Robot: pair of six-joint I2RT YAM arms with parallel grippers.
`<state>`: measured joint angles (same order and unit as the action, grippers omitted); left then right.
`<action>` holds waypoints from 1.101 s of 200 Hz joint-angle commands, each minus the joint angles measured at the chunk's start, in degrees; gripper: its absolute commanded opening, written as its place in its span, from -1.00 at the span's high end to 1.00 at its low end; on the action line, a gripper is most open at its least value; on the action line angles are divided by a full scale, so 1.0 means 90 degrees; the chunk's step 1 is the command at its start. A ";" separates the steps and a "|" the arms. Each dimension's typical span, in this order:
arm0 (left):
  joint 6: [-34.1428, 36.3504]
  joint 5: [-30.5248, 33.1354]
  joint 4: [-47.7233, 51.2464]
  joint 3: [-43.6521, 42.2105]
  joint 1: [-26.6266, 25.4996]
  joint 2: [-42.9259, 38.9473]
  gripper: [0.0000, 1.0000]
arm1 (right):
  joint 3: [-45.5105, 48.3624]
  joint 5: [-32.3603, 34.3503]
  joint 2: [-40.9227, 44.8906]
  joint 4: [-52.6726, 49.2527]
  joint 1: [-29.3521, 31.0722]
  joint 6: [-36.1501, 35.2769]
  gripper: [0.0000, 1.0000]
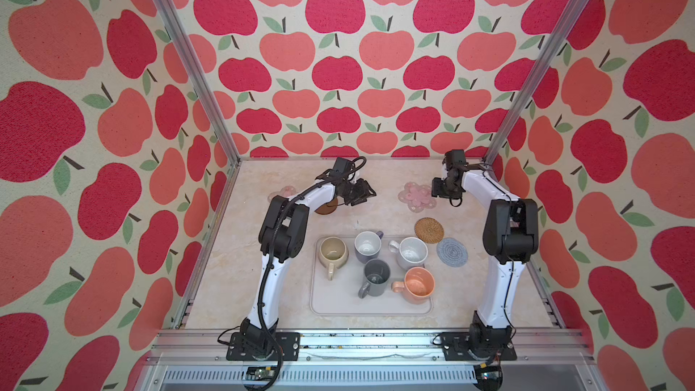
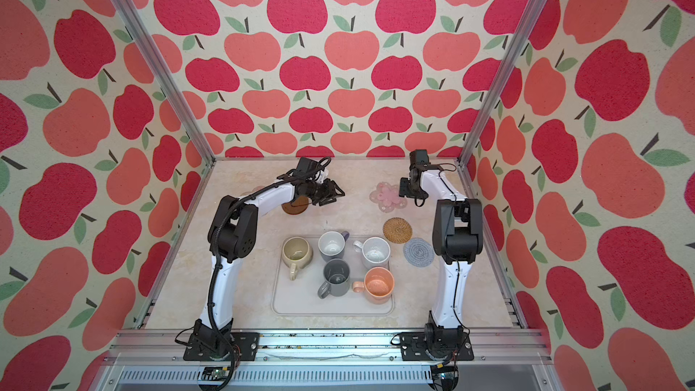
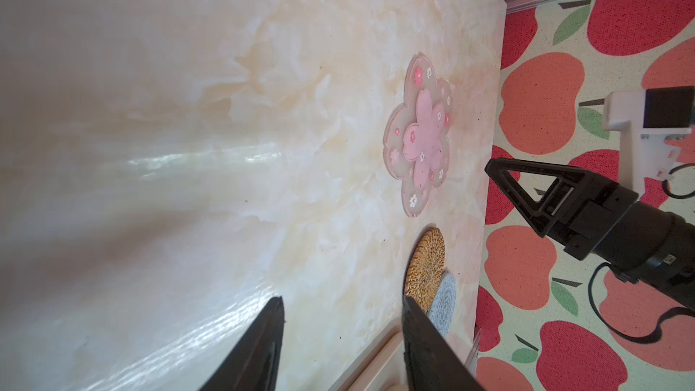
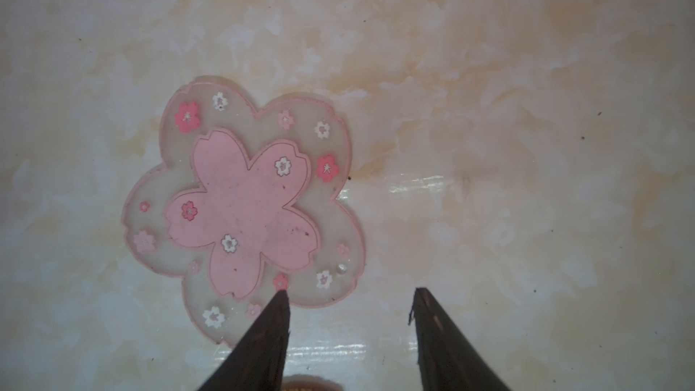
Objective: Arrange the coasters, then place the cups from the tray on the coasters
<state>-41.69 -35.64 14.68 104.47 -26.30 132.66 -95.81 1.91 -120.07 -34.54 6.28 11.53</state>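
Pink flower coaster point(image 4: 244, 204) below the empty right end effector point(image 4: 350, 292); tray point(image 1: 331, 306) fully loaded.

Both end effectors sit beyond the tray's far edge, jaws parted, gripping nothing. The right end effector hangs over the rim of the pink flower coaster, beyond the tray's far right corner, with one finger above a petal; this is judged a stance for shifting that coaster. The left end effector point(image 1: 363, 192) points sideways above the bare surface point(image 1: 225, 276), near the dark brown coaster point(image 1: 326, 209) beyond the tray's far left corner. The second pink coaster point(image 1: 284, 192) lies further left, partly hidden by the arm. The rattan coaster point(image 1: 429, 228) and grey-blue coaster point(image 1: 452, 252) lie close together beside the tray's far right corner, judged too tight for two cups. The beige cup point(image 1: 333, 252), lavender cup point(image 1: 367, 244), white speckled cup point(image 1: 411, 252), dark grey cup point(image 1: 376, 276) and peach cup point(image 1: 419, 283) stand upright on the tray, because coaster spacing comes first.
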 commanded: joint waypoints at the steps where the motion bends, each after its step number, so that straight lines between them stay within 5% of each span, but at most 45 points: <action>1: -0.0348 -0.0184 -0.0786 0.0427 -0.0089 0.0397 -0.05 | 0.0042 -0.0700 -0.0161 0.0401 -0.0147 -0.0173 -0.11; 121: -0.0773 -0.0355 -0.0111 0.3363 -0.0490 0.2508 -0.06 | -0.0441 -0.1502 -0.0976 0.0114 -0.0247 -0.0392 -0.10; 220: -0.1118 -0.0601 -0.0208 0.3952 -0.0688 0.3144 -0.07 | 0.0034 -0.2000 -0.0913 -0.0146 -0.0183 -0.0387 -0.10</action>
<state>-50.39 -39.81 12.08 137.51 -31.68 158.56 -98.26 -14.17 -128.11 -32.49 4.12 8.73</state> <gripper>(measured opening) 0.531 0.551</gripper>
